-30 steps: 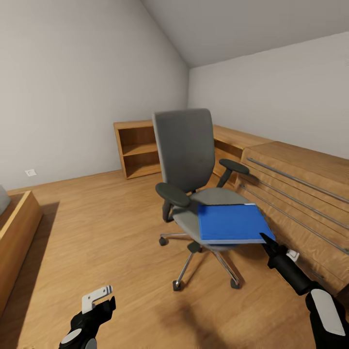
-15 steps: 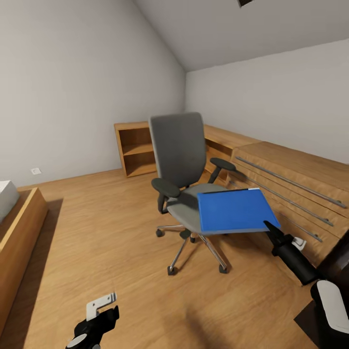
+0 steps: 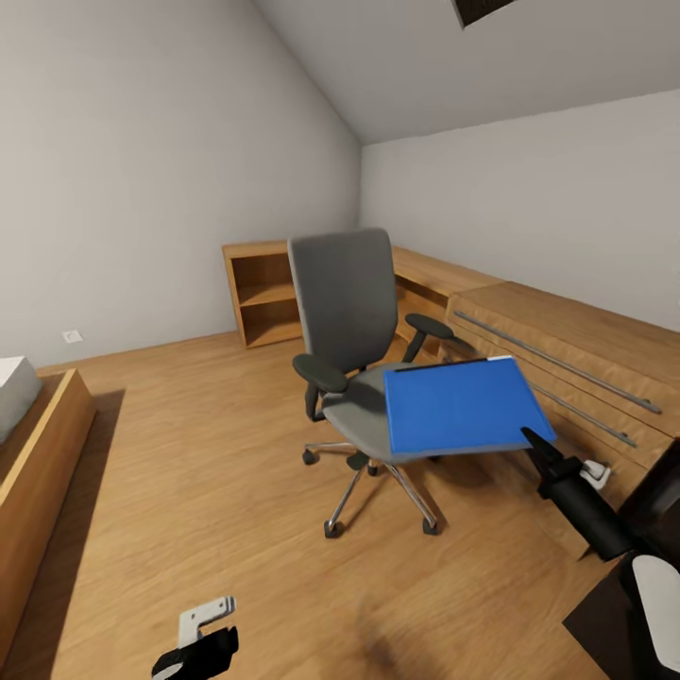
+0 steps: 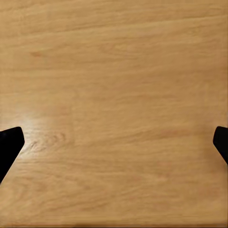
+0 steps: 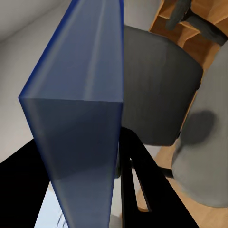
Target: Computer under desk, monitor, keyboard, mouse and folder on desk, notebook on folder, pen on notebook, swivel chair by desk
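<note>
The swivel chair stands mid-floor, grey seat and tall back, chrome star base on castors. The bright blue folder hangs tilted in the air just over the seat's right front edge. My right gripper is shut on the folder's near right corner. In the right wrist view the folder stands edge-on between my black fingers, with the grey seat behind it. My left gripper hangs low over the wooden floor, open and holding nothing, fingertips wide apart. The desk, monitor, keyboard and computer are out of view.
A long light wooden chest of drawers runs along the right wall behind the chair. An open wooden shelf unit stands in the far corner. A wooden bed frame borders the left. Something dark cuts in at the right edge.
The view has shifted, so the chair now sits smaller and further left. The folder has come up off the seat in my right gripper. The left gripper has sunk lower in the picture.
</note>
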